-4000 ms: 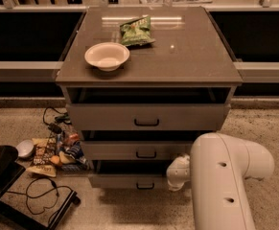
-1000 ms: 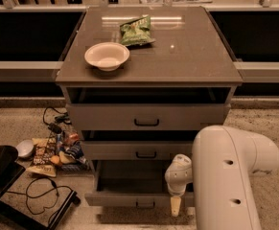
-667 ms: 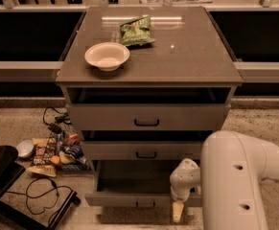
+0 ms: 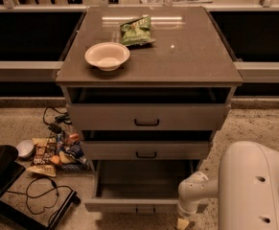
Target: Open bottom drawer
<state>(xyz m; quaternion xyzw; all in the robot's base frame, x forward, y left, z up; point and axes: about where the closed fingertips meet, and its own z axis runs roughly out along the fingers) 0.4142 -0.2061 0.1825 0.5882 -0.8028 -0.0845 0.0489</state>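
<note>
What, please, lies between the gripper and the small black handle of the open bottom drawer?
Only bare front of the grey-brown bottom drawer, in the camera view; the gripper hangs at its right end.

Bottom drawer (image 4: 139, 182) open, hand (image 4: 183, 222) beside front

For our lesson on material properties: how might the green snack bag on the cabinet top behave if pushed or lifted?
The green snack bag looks crinkled: probably light and floppy. Lying flat on the smooth cabinet top, it would likely slide, not roll. The gripper sits low, by the open bottom drawer.
</note>
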